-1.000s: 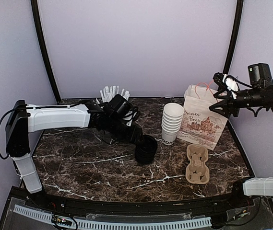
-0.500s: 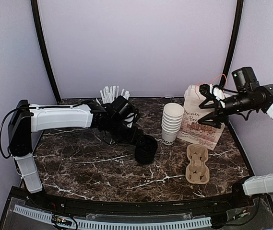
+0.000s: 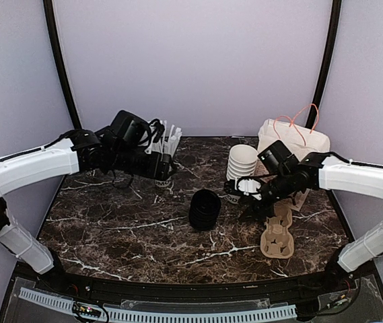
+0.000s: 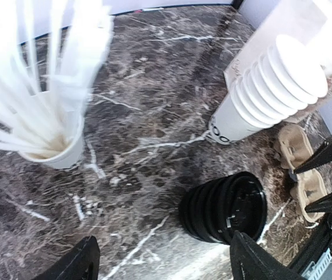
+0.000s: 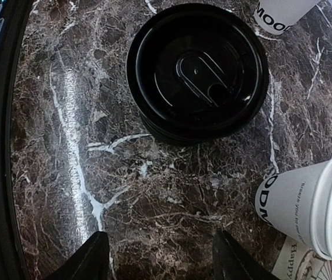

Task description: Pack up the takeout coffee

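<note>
In the left wrist view: left gripper (image 4: 164, 248) spread wide, empty, near the straw cup (image 4: 55, 146) at upper left.
Right wrist view: right gripper (image 5: 161, 242) parted, empty, below the black lid stack (image 5: 198, 70); its sip hole (image 5: 215, 90) shows only here.
Takeout coffee: cannot tell where.

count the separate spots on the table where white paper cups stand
2: the cup of straws at back left, and the lidless stack at back right beside the paper bag. Others may be hidden behind the arms.
</note>
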You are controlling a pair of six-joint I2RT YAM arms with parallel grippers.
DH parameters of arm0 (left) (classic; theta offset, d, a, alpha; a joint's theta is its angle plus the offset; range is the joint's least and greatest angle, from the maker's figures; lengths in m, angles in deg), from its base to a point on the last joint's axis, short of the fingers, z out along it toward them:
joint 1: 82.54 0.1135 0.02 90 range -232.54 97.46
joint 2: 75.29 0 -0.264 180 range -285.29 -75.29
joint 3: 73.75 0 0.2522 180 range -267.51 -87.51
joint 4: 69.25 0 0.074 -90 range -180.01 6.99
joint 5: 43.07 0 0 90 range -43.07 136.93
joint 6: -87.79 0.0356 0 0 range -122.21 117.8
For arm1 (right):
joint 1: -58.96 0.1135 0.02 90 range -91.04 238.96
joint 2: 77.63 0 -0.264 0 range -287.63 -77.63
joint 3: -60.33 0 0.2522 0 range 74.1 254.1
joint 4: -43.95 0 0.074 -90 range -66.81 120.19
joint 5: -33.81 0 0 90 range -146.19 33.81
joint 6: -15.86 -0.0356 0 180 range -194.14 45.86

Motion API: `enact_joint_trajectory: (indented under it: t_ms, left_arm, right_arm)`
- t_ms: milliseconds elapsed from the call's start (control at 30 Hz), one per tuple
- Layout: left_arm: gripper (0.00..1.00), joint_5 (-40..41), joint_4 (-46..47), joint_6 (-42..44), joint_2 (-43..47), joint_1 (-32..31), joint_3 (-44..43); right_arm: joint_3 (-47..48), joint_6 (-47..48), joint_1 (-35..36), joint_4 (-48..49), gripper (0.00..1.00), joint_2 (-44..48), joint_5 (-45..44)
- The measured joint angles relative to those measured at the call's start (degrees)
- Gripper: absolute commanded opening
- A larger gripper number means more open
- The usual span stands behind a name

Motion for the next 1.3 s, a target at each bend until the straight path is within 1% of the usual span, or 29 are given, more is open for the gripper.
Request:
enact_joint_trajectory:
  t_ms: [167,300,367,633,833,967,1300]
  left_arm:
    - [0.8,2.03,1.92,-0.85,7.5,4.15,7.96]
    - [0.8,2.34,2.23,-1.62,10.88,4.92,12.55]
    - [0.8,2.51,2.43,-1.68,12.02,5.16,13.6]
    - [0.81,3.32,3.41,-1.66,15.23,5.9,15.15]
    - [0.81,3.63,3.87,-1.62,16.81,6.21,16.44]
    - [0.81,3.93,3.89,-1.62,18.01,6.23,17.73]
    - [0.81,5.79,2.45,-1.68,23.96,6.47,19.06]
  right_arm:
    - [-1.7,-2.4,1.86,7.96,0.63,-4.37,-2.82]
    - [-2.08,-2.84,2.95,13.79,0.65,-8.5,-3.89]
    - [-2.67,-2.8,3.26,16.72,0.65,-10.82,-3.91]
    - [-3.15,-2.54,3.69,22.27,0.65,-19.19,-3.65]
    - [-2.47,-2.54,4.48,25.81,0.63,-22.75,-2.71]
    - [-0.2,-2.54,5.57,27.47,0.61,-26.32,-2.38]
    - [12.9,-3.1,9.7,30.36,0.6,-37.59,-0.85]
